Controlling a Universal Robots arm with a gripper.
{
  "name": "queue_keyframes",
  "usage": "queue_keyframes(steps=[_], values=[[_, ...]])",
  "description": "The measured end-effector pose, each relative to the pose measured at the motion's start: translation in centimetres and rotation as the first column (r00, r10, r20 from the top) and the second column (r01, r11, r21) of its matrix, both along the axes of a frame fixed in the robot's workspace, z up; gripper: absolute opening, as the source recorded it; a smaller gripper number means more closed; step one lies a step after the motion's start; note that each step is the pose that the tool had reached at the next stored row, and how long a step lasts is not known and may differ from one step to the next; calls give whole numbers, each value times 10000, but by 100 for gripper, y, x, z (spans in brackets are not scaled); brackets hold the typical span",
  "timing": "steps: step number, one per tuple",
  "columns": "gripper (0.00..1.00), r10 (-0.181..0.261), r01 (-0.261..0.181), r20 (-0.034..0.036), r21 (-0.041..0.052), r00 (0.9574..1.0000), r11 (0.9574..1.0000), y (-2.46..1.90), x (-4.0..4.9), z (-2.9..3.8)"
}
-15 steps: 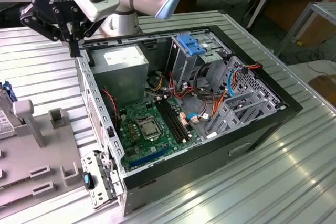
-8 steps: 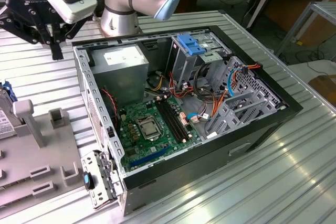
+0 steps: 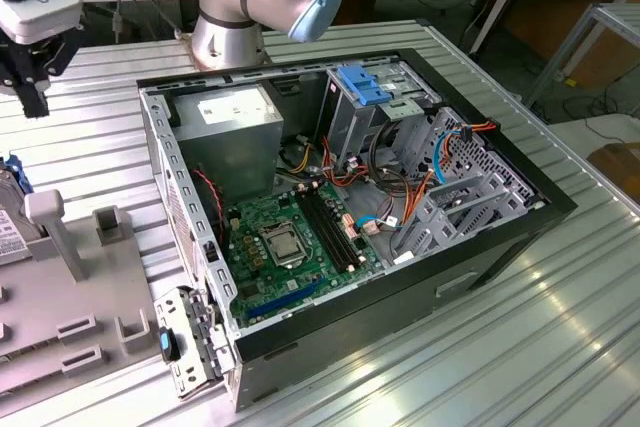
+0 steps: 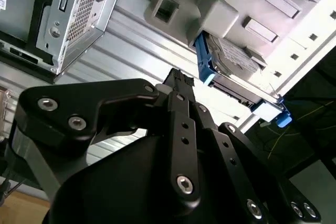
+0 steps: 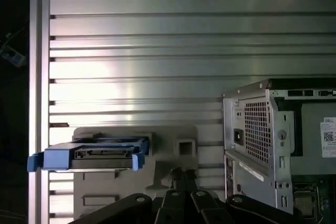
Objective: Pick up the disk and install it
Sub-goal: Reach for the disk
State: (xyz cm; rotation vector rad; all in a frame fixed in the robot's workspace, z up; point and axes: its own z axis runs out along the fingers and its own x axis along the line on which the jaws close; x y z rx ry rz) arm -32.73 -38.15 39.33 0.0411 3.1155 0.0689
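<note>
The disk (image 3: 8,219) stands at 9 o'clock from the open computer case (image 3: 400,319) in the exterior view, at that view's left edge. It is propped on edge in a grey plastic holder (image 3: 100,282) made of blocky posts and slots. In the second wrist view the disk (image 4: 233,59) leans, showing a flat silver face with a white label, framed by bright blue rails with a tab at each end. In the first wrist view the disk (image 5: 94,154) is edge-on, a thin dark slab between the rails. Its long axis lies level, parallel with the ribs of the aluminium table (image 5: 157,51).

The gripper (image 3: 35,97), matte black with bolted links, hangs at 10 o'clock from the case, apart from the disk. In both wrist views its 2 fingertips meet with nothing between them.
</note>
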Motion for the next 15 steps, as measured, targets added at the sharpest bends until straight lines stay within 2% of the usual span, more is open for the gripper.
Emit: queue_keyframes(steps=[2,4,6,9,11,13,15], values=[[11,16,-16,0,0,10000,10000,29,-143,0],[11,79,-79,0,0,10000,10000,30,-246,0],[11,167,-167,0,0,9999,9999,30,-306,0],[11,210,-210,0,0,9998,9998,30,-488,0],[11,215,-215,0,0,9998,9998,30,-647,0],[11,215,-215,0,0,9998,9998,30,-724,0],[11,217,-217,1,1,9998,9998,30,-860,-1]])
